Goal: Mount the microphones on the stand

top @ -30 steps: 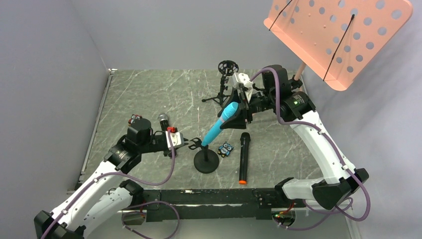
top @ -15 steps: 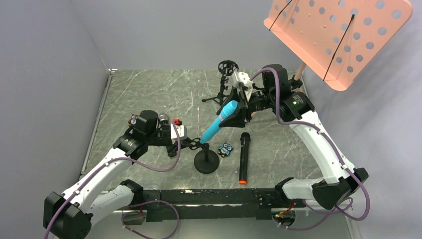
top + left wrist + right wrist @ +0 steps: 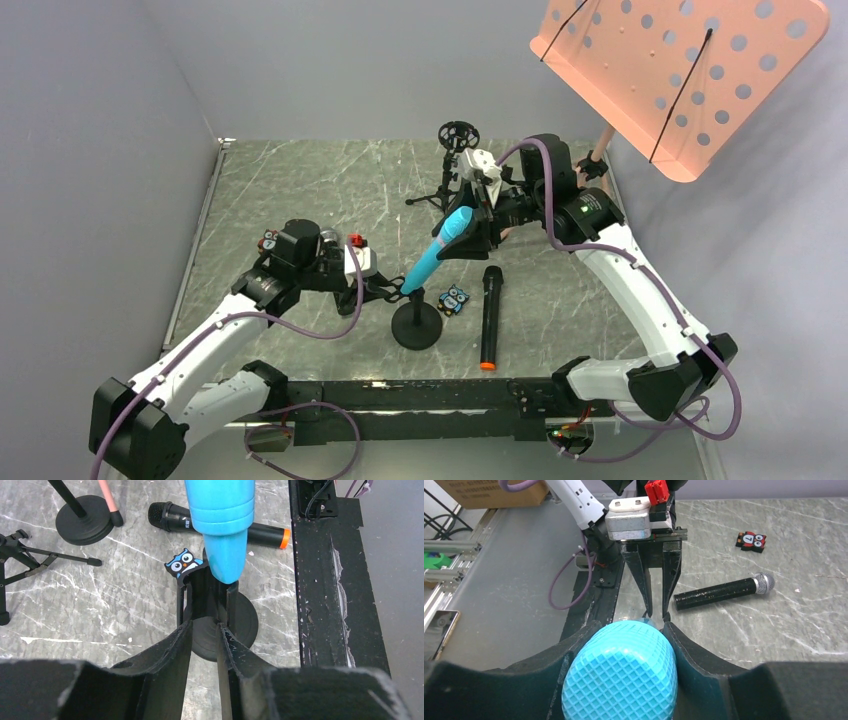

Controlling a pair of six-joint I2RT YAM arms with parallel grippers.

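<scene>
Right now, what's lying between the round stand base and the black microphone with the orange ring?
The small blue owl figure lies between the stand base and the black microphone; the top view shows it clearly.

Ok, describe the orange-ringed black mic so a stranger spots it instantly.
On the marbled table, find the round-based stand near the front edge. Right of it, past the owl figure, a black microphone lies flat. Its orange end ring marks it out; the other black microphone has a silver mesh head.

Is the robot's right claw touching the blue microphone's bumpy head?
Touching. The right wrist view shows the right gripper with both fingers pressed against the sides of the blue microphone head, no gap.
</scene>
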